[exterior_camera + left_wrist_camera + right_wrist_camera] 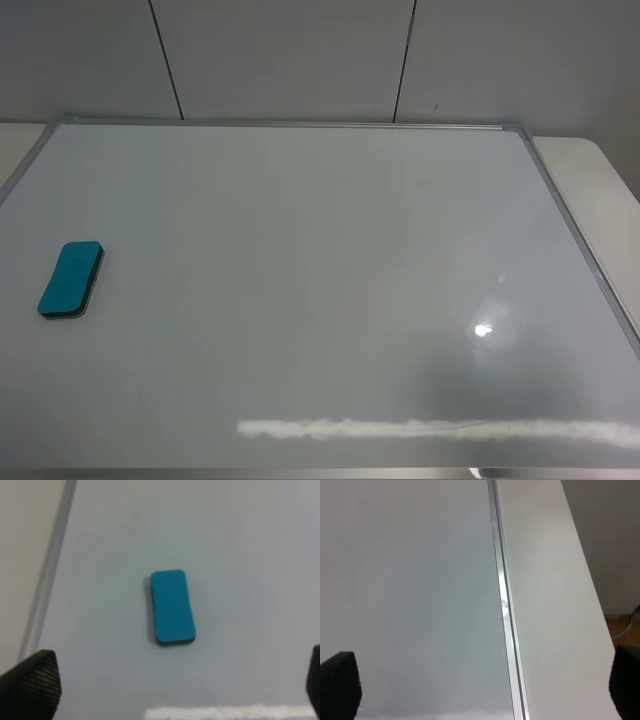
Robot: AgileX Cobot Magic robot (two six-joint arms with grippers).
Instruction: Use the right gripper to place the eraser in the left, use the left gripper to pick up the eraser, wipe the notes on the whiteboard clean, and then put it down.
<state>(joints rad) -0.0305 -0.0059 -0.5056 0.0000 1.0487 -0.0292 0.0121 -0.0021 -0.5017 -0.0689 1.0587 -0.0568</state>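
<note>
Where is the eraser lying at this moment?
In the exterior high view, the eraser lies flat on the whiteboard, near its left edge; the open left gripper is out of that view, raised and short of it.

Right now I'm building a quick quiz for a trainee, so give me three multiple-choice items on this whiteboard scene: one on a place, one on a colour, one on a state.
1. Where does the eraser lie on the whiteboard in the high view?
A. near its left edge
B. at its middle
C. near its right edge

2. What colour is the eraser's top?
A. red
B. teal-blue
C. yellow

3. How does the left gripper stand?
A. shut on the eraser
B. open, clear of the eraser
C. open, pressing the eraser down

Answers:
1 A, it sits close to the left frame.
2 B, both the high and left wrist views show teal-blue.
3 B, the fingers stand wide apart, with bare board between them and the eraser.
</note>
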